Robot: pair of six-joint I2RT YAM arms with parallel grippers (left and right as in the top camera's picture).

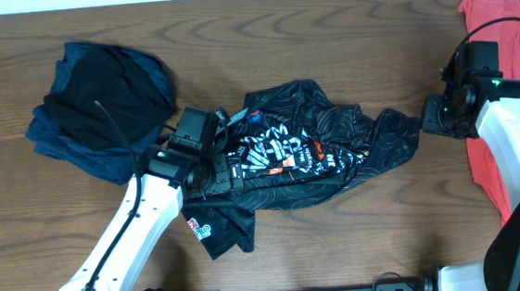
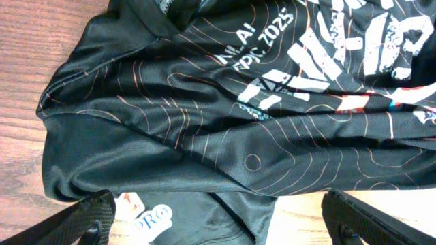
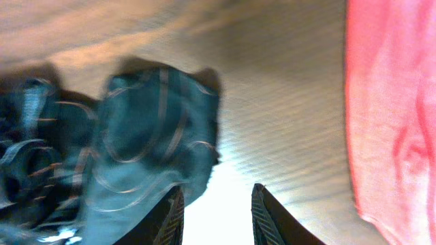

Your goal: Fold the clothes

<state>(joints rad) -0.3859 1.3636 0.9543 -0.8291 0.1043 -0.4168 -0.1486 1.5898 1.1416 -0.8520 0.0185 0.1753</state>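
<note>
The dark wooden surface (image 1: 325,29) carries three lots of clothing: a crumpled black jersey (image 1: 307,151) at its middle, a navy and black heap (image 1: 99,107) far left, and a coral-red T-shirt (image 1: 496,11) along the right edge.

The right gripper (image 3: 216,219) is hovering low over the wooden table (image 3: 286,102), its two dark fingertips (image 3: 174,216) standing a little apart with bright bare wood showing between them. A crumpled end of the black jersey (image 3: 136,136), crossed by thin contour lines, is lying just beside one fingertip; the blur is hiding whether they touch. The coral-red T-shirt (image 3: 388,109) is lying apart from the jersey, across bare wood.
</note>
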